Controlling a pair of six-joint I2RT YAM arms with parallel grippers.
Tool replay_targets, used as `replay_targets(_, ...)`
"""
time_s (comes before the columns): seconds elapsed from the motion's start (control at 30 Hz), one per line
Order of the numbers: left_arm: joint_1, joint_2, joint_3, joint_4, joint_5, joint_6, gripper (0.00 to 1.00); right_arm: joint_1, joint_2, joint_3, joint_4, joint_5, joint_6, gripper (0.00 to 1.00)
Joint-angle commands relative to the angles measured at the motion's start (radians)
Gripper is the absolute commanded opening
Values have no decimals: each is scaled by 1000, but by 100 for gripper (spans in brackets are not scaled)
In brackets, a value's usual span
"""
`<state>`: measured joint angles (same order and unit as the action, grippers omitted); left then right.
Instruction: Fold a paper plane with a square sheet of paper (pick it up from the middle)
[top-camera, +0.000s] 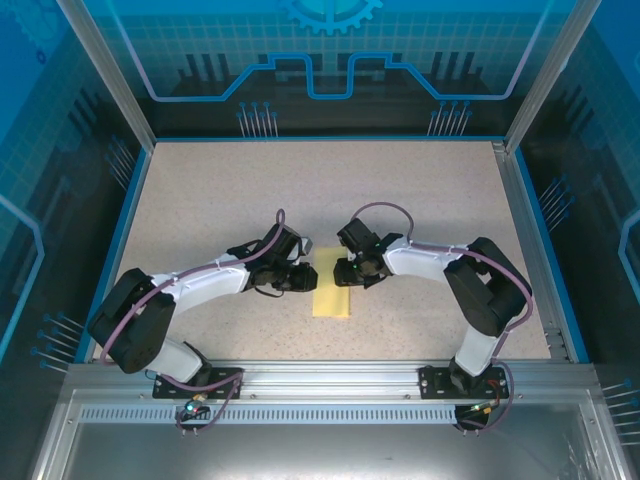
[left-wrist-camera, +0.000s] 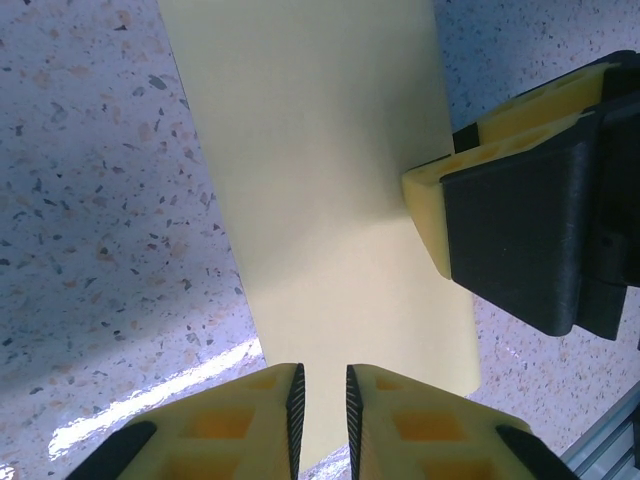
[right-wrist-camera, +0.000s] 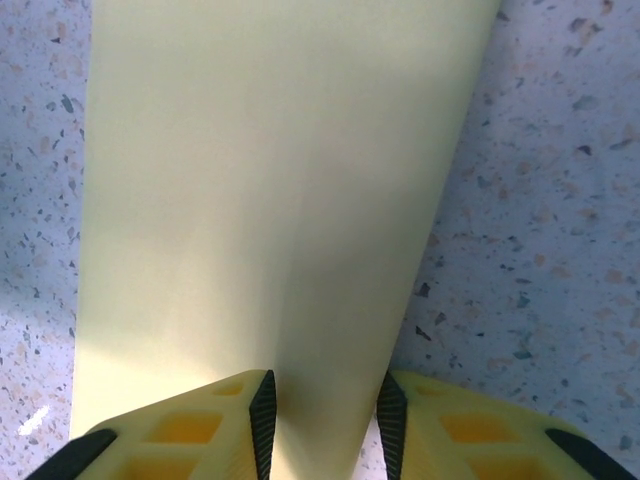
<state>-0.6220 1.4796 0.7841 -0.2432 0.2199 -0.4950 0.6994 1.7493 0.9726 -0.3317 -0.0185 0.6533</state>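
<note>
The square sheet of paper (top-camera: 333, 288) lies on the table as a pale yellow upright strip between both grippers. My left gripper (top-camera: 308, 278) reaches its left edge. In the left wrist view the paper (left-wrist-camera: 320, 200) lies flat under the left gripper (left-wrist-camera: 325, 410), whose jaws stand a narrow gap apart, and one of the right gripper's fingers (left-wrist-camera: 445, 200) rests on the paper's right edge. My right gripper (top-camera: 346, 271) is at the strip's upper right. In the right wrist view its jaws (right-wrist-camera: 322, 425) stand wider, with a gently raised band of paper (right-wrist-camera: 270, 200) between them.
The speckled tabletop (top-camera: 250, 200) is bounded by blue rails left (top-camera: 122, 235) and right (top-camera: 535, 240) and a metal rail (top-camera: 330, 375) at the near edge. Both arms' elbows sit low near the table's front corners.
</note>
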Motion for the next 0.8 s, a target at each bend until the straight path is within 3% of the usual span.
replay_targets(0.0, -1, -22, 17, -18, -18, 14, 22, -8, -25, -37, 38, -40, 35, 34)
replay_targets(0.77, 35, -103, -36, -1, -72, -17, 21, -46, -36, -87, 107, -110, 45, 32)
